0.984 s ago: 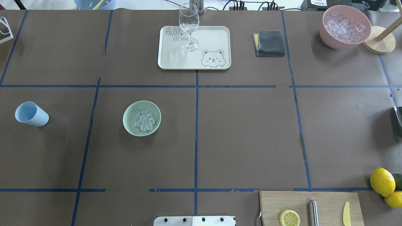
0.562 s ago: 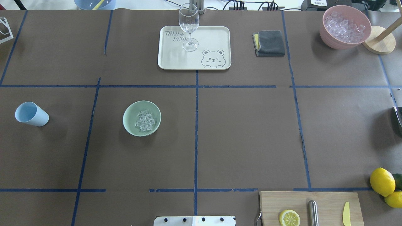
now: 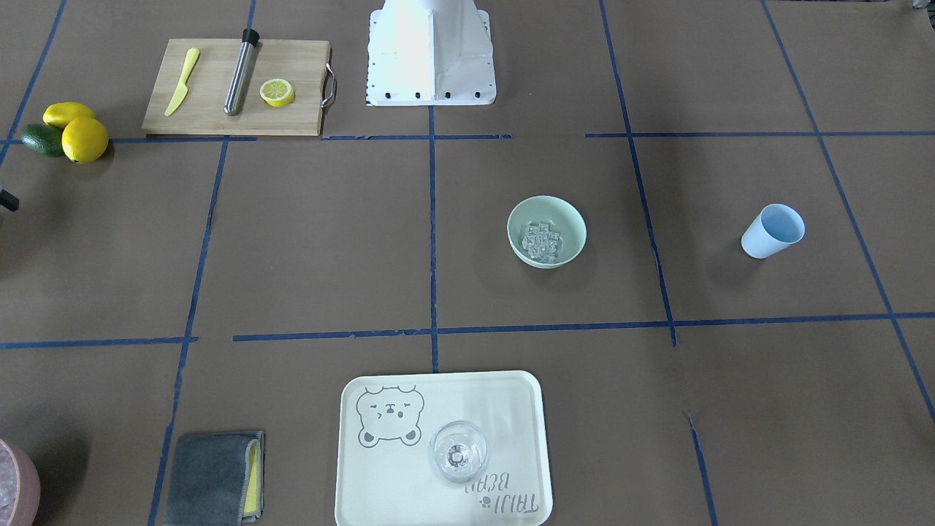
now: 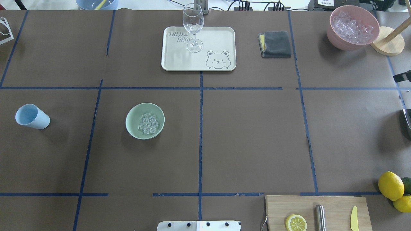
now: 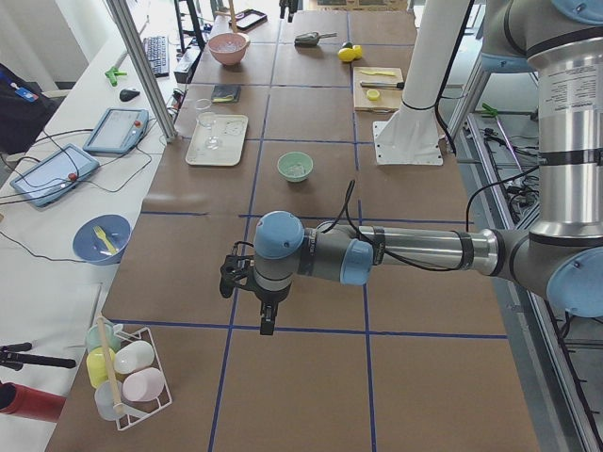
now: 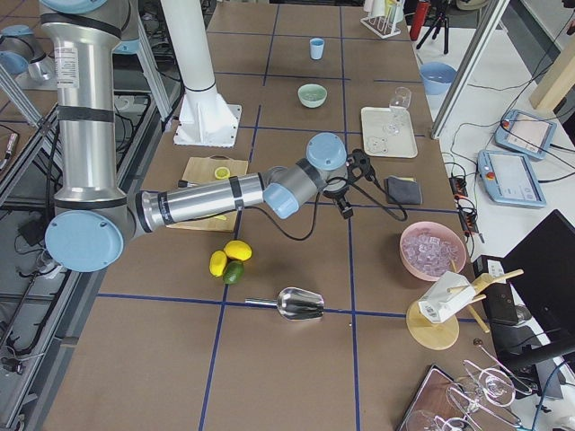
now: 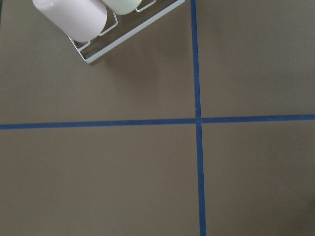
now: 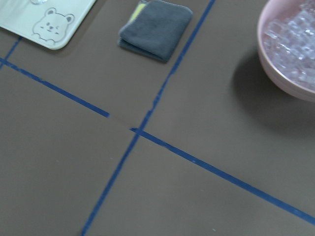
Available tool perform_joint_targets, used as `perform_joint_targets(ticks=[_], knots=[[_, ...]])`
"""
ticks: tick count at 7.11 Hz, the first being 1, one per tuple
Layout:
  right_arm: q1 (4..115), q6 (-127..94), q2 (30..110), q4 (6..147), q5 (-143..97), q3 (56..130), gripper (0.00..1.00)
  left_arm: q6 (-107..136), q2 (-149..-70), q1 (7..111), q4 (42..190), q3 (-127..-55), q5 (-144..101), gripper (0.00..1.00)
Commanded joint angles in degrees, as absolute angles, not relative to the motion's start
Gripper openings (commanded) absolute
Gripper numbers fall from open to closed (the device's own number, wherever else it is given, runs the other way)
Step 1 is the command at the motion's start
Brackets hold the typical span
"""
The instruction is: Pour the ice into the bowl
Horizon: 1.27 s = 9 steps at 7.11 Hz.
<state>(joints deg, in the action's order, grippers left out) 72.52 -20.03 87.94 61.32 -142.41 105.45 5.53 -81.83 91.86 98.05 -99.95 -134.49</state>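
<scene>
The pale mint-green bowl (image 4: 131, 124) stands left of the table's middle with a small heap of clear ice cubes (image 4: 148, 123) in it. Both also show in the front-facing view, the bowl (image 3: 572, 222) and the ice (image 3: 541, 240). A light blue cup (image 4: 32, 116) stands upright and empty far to its left. My left gripper (image 5: 267, 320) hangs fingers-down over bare table near the cup rack, far from the bowl; I cannot tell if it is open or shut. My right gripper (image 6: 346, 208) hangs over the table between the grey cloth and the cutting board; I cannot tell its state either.
A pink bowl (image 4: 334, 36) full of ice is at the back right. A tray (image 4: 218, 38) with a wine glass (image 4: 193, 27), a folded grey cloth (image 4: 276, 44), a cutting board (image 4: 334, 205), lemons (image 4: 390, 185), a metal scoop (image 6: 298, 305) and a cup rack (image 7: 113, 29) are also there.
A dark part of the right arm has come into the overhead view at the right edge. The bowl, ice and cup have not moved.
</scene>
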Motion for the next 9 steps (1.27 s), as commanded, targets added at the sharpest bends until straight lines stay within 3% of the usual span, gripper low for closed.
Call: perform_joint_targets(ticks=[1,4,6,7,9], knots=[[63.0,-33.8,79.7,61.6,-140.3,106.5,1.0,5.6,-81.3,91.8,97.9,-100.5,-135.8,1.0],[45.5,-55.8,63.9,66.1,-127.2,106.4,1.0,5.6,-81.5,91.8,98.1,-101.0,-135.7,1.0],[33.9,-59.5,52.5,81.1,-109.8,105.1,1.0,5.6,-81.5,91.8,98.2,-101.4,-135.7,1.0],[29.6,-63.4,47.0,82.3,-103.4,99.8,1.0,5.6,-81.5,91.8,98.2,-102.1,-135.7,1.0],[25.2,-68.8,33.6,81.4,-97.2,79.6,0.99,5.6,-81.5,91.8,98.2,-102.4,-135.7,1.0]])
